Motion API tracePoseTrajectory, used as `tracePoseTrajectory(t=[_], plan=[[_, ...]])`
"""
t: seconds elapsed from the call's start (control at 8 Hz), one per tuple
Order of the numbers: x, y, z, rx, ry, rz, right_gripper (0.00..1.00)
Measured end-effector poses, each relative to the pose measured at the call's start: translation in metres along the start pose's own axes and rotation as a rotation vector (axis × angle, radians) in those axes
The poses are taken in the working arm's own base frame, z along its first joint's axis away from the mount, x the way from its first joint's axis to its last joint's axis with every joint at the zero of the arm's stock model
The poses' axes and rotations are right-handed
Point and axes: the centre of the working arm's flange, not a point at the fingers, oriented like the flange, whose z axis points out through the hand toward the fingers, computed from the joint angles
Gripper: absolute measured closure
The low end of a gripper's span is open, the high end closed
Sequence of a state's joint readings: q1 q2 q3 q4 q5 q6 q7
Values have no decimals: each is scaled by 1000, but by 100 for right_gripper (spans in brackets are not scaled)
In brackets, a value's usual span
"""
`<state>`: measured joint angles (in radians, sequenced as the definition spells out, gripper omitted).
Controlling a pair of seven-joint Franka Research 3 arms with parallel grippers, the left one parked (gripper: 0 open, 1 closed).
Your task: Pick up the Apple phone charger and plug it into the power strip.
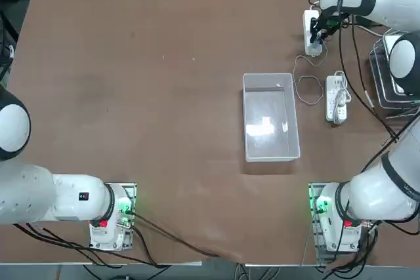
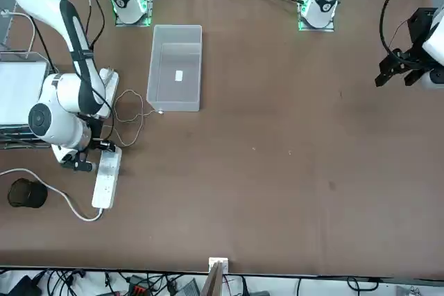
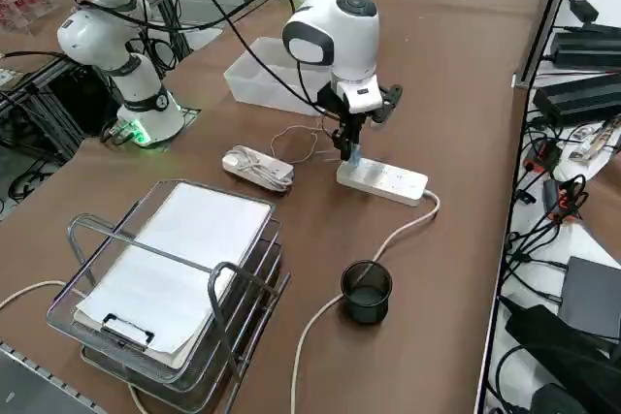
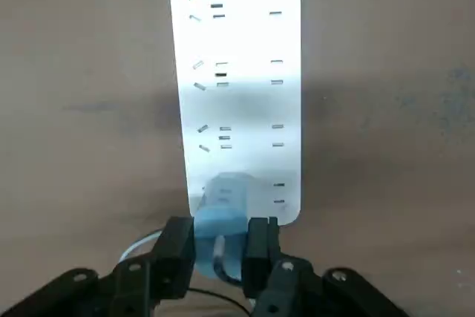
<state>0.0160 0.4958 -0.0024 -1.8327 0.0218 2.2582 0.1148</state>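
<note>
Jaws of the right gripper (image 4: 225,224) pinch the Apple phone charger (image 4: 215,252) between them in the right wrist view. It overlaps one end of the power strip (image 4: 241,102), whose slotted face runs away beyond the fingertips. Whether the charger is plugged in, I cannot tell.

The top view puts the gripper over the power strip at the upper right of the bench (image 1: 164,96). A thin pale wire (image 1: 300,91) loops over the bench between the clear plastic box (image 1: 270,122) and the shorter white strip (image 1: 336,100), which has its cord bundled on it.

In the front view, the power strip lies under the gripper, and its thick white cord (image 2: 67,200) curves from the near end past a dark cup (image 2: 28,193).

From the right side view, the gripper points down at the power strip's end nearer the shorter strip, the charger right at its surface. A wire rack (image 3: 189,288) holding white paper (image 3: 184,259) stands in the foreground.
</note>
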Motion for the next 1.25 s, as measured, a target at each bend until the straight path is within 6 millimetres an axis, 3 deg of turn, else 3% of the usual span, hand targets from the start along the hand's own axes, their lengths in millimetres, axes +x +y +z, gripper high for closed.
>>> tracePoseTrajectory(t=[1.25], plan=[[3, 2, 12, 1, 7, 4, 64]])
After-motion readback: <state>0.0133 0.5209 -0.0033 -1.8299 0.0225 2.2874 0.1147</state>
